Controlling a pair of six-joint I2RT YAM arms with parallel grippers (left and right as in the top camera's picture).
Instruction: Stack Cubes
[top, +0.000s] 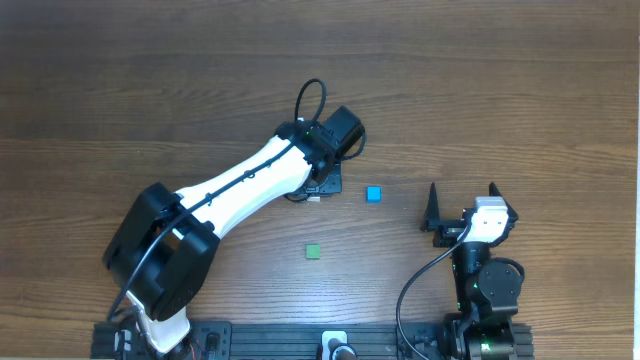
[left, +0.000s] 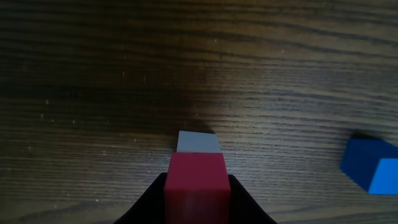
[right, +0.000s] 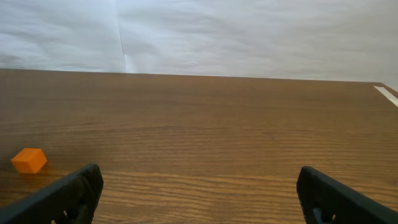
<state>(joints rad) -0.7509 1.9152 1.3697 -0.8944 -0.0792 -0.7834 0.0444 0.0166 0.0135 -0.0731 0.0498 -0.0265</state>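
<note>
Cube under grip: the red cube (left: 198, 177), clamped between the two fingers of the left gripper (left: 198, 190), jaws closed against its sides. Just past the fingertips and lower down lies a grey cube (left: 198, 142), its top face partly covered by the red one; whether the two touch cannot be told. A blue cube (left: 371, 171) rests on the wooden table (top: 150, 80) off to one side of the same gripper, near but apart. A green cube (top: 313, 251) lies behind that gripper, toward the arm bases, apart from everything else. An orange cube (right: 28, 160) sits ahead of the right gripper (top: 462, 195) and off to its side, well apart. That gripper stands spread wide, holding nothing, close to its own base.

Assessment: stacking is at its first tier. The red cube appears lined up over the grey one but is not released, so no stack can be counted as finished. Outstanding: seat and let go of the red cube, then bring blue, green and orange, if all are wanted.
</note>
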